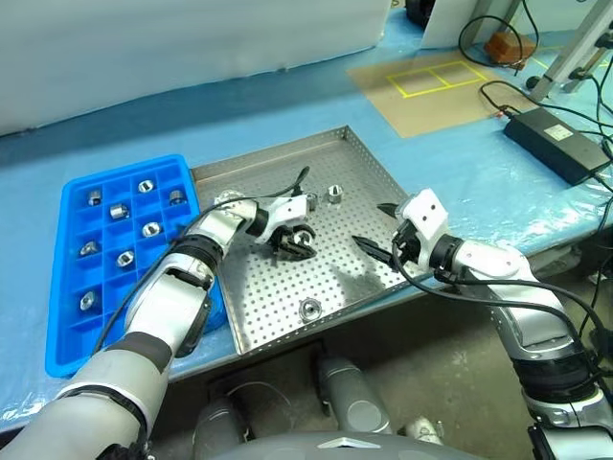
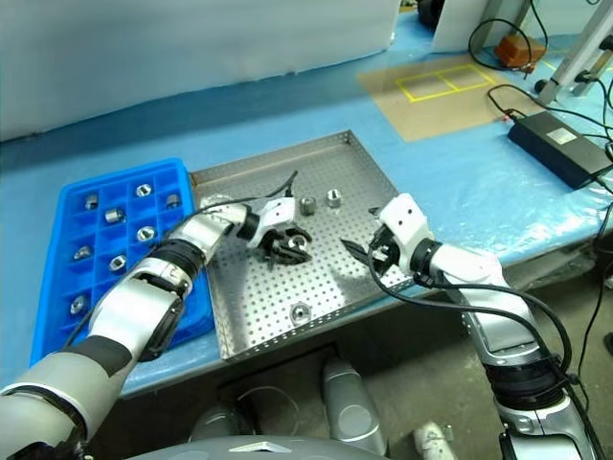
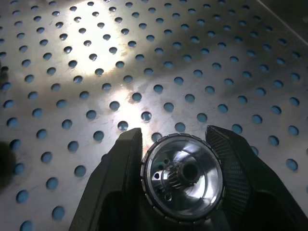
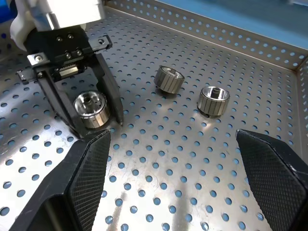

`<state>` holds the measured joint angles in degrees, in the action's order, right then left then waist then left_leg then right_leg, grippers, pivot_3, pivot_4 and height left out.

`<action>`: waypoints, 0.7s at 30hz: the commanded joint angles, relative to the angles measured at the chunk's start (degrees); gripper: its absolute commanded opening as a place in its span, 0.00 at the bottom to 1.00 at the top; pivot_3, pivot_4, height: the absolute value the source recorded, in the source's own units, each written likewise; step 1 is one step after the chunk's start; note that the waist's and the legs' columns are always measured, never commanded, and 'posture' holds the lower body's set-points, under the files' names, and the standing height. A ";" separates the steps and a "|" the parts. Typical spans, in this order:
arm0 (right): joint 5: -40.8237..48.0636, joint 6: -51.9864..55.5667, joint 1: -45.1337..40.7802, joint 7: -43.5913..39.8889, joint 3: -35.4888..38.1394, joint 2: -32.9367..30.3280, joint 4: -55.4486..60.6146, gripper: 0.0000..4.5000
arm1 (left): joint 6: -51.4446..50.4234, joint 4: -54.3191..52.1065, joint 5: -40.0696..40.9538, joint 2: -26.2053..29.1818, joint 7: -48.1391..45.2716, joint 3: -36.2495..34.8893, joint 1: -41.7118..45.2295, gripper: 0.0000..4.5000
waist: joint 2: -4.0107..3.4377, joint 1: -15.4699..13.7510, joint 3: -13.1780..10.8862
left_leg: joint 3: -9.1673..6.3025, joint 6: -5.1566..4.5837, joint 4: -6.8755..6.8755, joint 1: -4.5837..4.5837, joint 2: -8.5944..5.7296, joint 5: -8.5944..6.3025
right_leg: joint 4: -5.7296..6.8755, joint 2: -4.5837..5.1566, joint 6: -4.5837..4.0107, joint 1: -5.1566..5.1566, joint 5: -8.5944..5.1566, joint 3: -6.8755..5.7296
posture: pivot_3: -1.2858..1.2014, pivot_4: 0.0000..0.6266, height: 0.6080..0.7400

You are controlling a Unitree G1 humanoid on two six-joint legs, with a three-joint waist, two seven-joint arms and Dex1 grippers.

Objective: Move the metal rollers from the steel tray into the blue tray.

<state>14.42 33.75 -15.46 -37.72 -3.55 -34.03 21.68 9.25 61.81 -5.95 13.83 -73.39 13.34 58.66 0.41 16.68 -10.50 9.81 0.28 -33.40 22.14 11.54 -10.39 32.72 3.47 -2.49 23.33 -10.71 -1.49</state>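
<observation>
Where head views blur it, left gripper (image 4: pixel 91 115) clamping roller (image 4: pixel 90 109); right gripper (image 1: pixel 375 226) wide.

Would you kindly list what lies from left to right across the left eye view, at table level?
Blue tray → left tool holding a roller over the steel tray → right tool → black power brick.

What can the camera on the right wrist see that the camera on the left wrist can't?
Right wrist view only: two loose metal rollers, the steel tray's raised rim, and the open right gripper.

Left wrist view only: a close look into the held roller's central hole.

Both: the left gripper shut on a roller over the perforated tray floor.
</observation>
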 commanded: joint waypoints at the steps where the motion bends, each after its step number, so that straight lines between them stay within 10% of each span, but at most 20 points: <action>1: -0.14 -3.16 -4.09 -2.47 -2.54 1.14 -2.19 0.96 | -5.12 -6.06 4.78 3.15 -0.86 -4.79 3.38 0.40 | 0.00 -0.19 -0.01 | 0.00 -0.01 0.01 0.00 0.02 0.00 | 0.01 0.00 -0.02 0.01 0.01 0.00 | 0.26 0.24 1.00; 13: -3.00 -14.78 -23.90 -12.33 -12.21 12.07 -22.73 0.96 | -30.95 -34.18 16.88 21.30 -4.01 -14.60 -5.82 0.40 | 0.04 -2.10 -0.17 | 0.02 0.11 0.15 0.01 0.24 0.09 | 0.41 -0.01 -0.16 0.29 -0.02 -0.09 | 0.36 0.24 1.00; 21: -3.76 -20.15 -28.24 -19.83 -15.63 16.21 -29.61 0.96 | -52.82 -64.74 28.96 34.51 -0.09 -25.88 -28.34 0.40 | -0.05 -7.64 -0.26 | 0.05 0.49 0.37 -0.01 0.44 0.30 | 1.17 -0.01 -0.61 0.75 -0.31 -0.08 | 0.42 0.24 1.00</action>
<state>10.43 15.66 -41.91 -56.28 -19.20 -18.25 -8.12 -40.92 2.65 20.25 46.60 -74.44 -9.04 31.01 0.37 9.04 -10.76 9.88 0.81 -33.03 22.12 12.01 -10.07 33.89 3.45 -3.12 24.10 -11.04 -1.57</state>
